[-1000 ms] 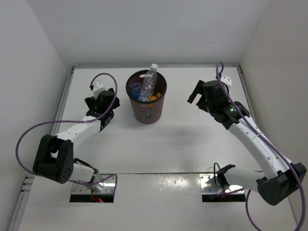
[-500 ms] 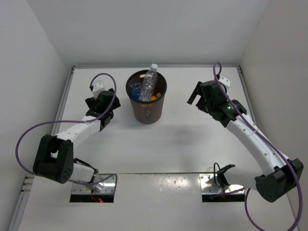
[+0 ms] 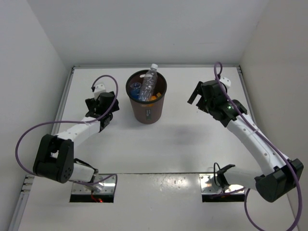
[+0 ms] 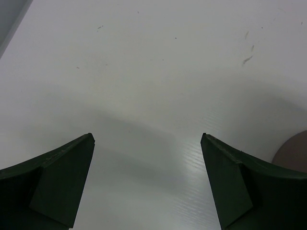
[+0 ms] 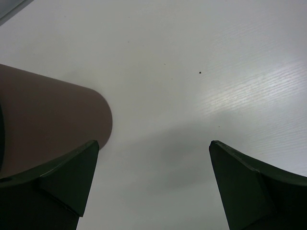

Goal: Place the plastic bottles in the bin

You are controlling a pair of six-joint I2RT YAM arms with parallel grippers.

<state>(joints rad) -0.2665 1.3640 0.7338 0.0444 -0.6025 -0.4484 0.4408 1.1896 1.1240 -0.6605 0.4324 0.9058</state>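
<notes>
The dark brown bin (image 3: 147, 109) stands at the back middle of the table. Inside it, a slim clear bottle (image 3: 148, 84) leans with its white cap over the far rim, a blue-capped bottle (image 3: 136, 88) lies at the left and an orange one (image 3: 153, 97) at the right. My left gripper (image 3: 109, 111) is open and empty, left of the bin; the bin's edge shows in the left wrist view (image 4: 293, 149). My right gripper (image 3: 195, 97) is open and empty, right of the bin, whose side shows in the right wrist view (image 5: 48, 120).
White walls enclose the table on the left, back and right. Purple cables loop from both arms. Two cut-outs (image 3: 94, 186) sit in the near table edge by the arm bases.
The right arm shifted slightly left and back between one second ago and half a second ago. The left gripper has since shifted slightly too. Nothing else has visibly moved.
</notes>
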